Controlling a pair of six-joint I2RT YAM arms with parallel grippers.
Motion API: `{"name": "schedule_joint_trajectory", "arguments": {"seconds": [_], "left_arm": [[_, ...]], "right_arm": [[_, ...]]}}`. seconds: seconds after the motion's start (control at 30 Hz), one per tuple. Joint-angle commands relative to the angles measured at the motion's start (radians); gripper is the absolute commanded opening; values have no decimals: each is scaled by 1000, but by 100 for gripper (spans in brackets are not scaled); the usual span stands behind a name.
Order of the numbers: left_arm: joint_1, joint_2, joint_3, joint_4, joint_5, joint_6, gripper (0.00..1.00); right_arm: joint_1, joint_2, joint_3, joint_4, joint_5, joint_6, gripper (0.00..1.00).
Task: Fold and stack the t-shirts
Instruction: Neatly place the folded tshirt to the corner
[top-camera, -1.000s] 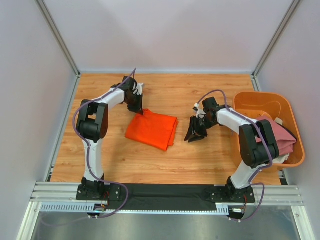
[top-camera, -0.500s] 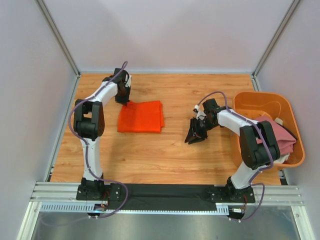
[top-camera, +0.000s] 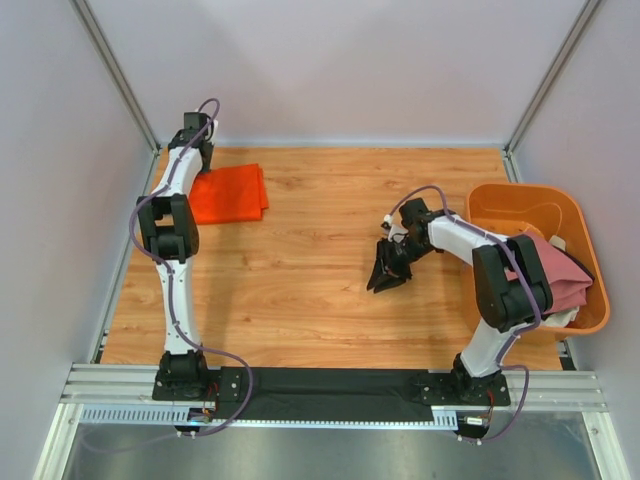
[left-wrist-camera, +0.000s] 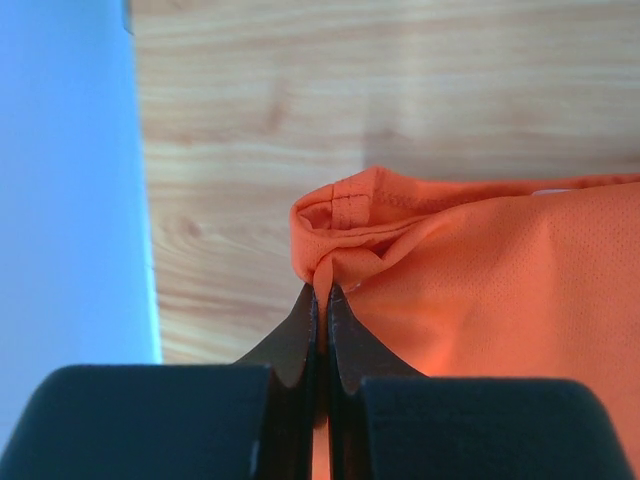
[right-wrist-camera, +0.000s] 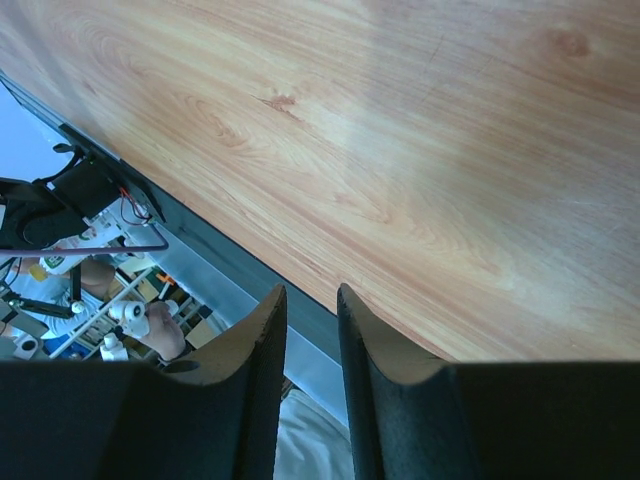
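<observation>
Wood-grain table (top-camera: 320, 300) enclosed by pale walls (top-camera: 330, 70).
Left gripper (left-wrist-camera: 322, 300) pinched the orange t-shirt (left-wrist-camera: 500, 290) at the far-left corner; right gripper (right-wrist-camera: 311, 292) hung slightly parted over bare wood.

The left arm (top-camera: 178, 178) and the right arm (top-camera: 455, 235) are built the same: white rounded links joined by thick black joint housings. A thin purple cable (top-camera: 133, 225) runs in loose loops along each one, rising from the black plate (top-camera: 330, 385) that carries both bases. The left gripper (left-wrist-camera: 320, 298) and the right gripper (right-wrist-camera: 312, 300) are matte black, and their fingers (right-wrist-camera: 255, 345) narrow to thin curved tips.
</observation>
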Motion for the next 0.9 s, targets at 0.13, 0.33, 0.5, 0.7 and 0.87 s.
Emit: {"name": "schedule_joint_trajectory", "arguments": {"seconds": [0.13,0.33,0.5,0.7,0.87], "left_arm": [[40,78,122,264,-76,297,0],[106,128,181,421,6,380,0],[117,164,211,489,8,375,0],[124,201,225,564,-4,360,0],[101,175,230,580,-114,313,83]], "right_arm": [[3,73,94,-61,-7,-1,28],[3,121,128,-84,-12,4,27],[3,149,154,-96,-9,8,26],[5,190,211,-107,-15,11,25],[6,178,209,-104,-12,19,24]]}}
